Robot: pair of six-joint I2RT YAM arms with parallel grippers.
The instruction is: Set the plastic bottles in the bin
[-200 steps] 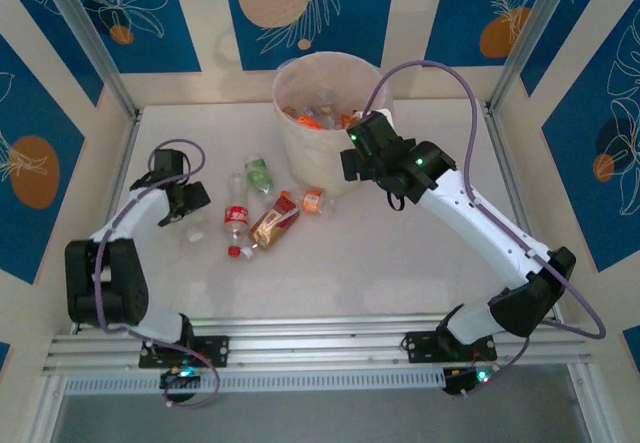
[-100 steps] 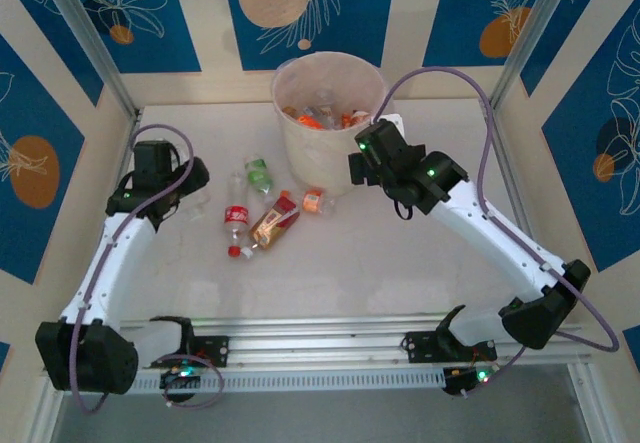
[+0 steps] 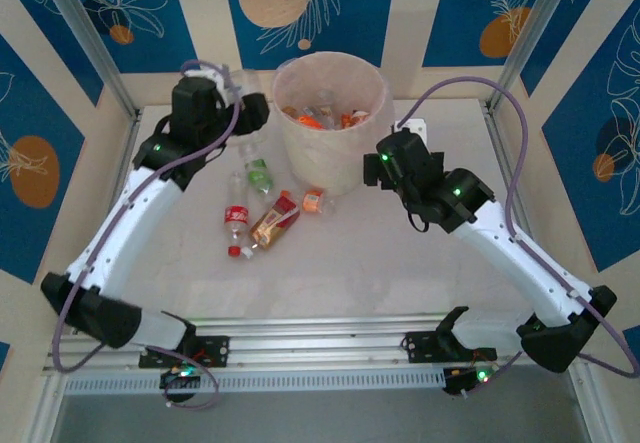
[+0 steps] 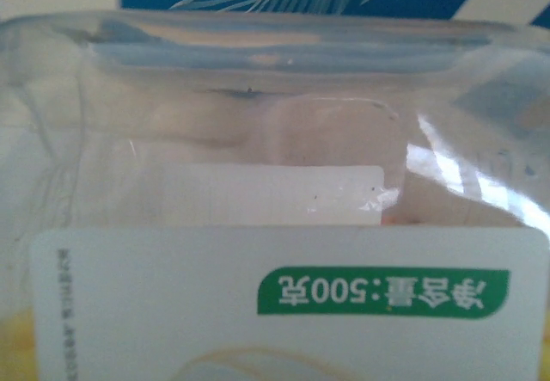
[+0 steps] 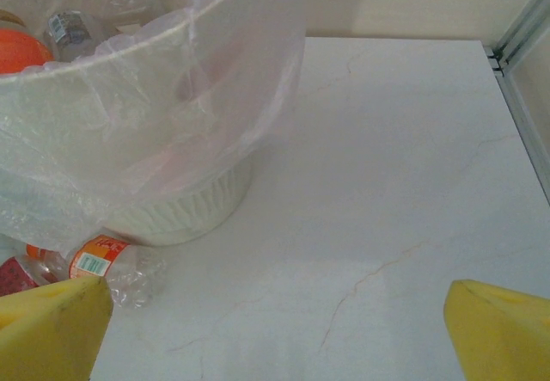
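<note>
My left gripper (image 3: 249, 114) is raised beside the bin's (image 3: 308, 159) left rim, shut on a clear plastic bottle (image 4: 275, 226) with a white label and green print; the bottle hides the fingers in the left wrist view. Several bottles (image 3: 322, 117) lie inside the bin. On the table in front of it lie a green-labelled bottle (image 3: 258, 174), a red one (image 3: 236, 220), a bronze one (image 3: 275, 221) and an orange one (image 3: 314, 201). My right gripper (image 3: 384, 169) hangs right of the bin, open and empty (image 5: 275, 338), its yellow fingertips (image 5: 51, 329) wide apart.
The bin's clear liner (image 5: 172, 114) drapes over its ribbed wall (image 5: 185, 213). The orange-labelled bottle (image 5: 99, 261) lies at the bin's foot. Metal frame posts (image 3: 500, 113) and patterned walls close in the table on three sides. Bare table lies right of the bin (image 5: 387, 183).
The left arm has swung from the table's left side up and back to the bin's left rim, carrying the bottle. The right gripper has drawn back to the right of the bin.
</note>
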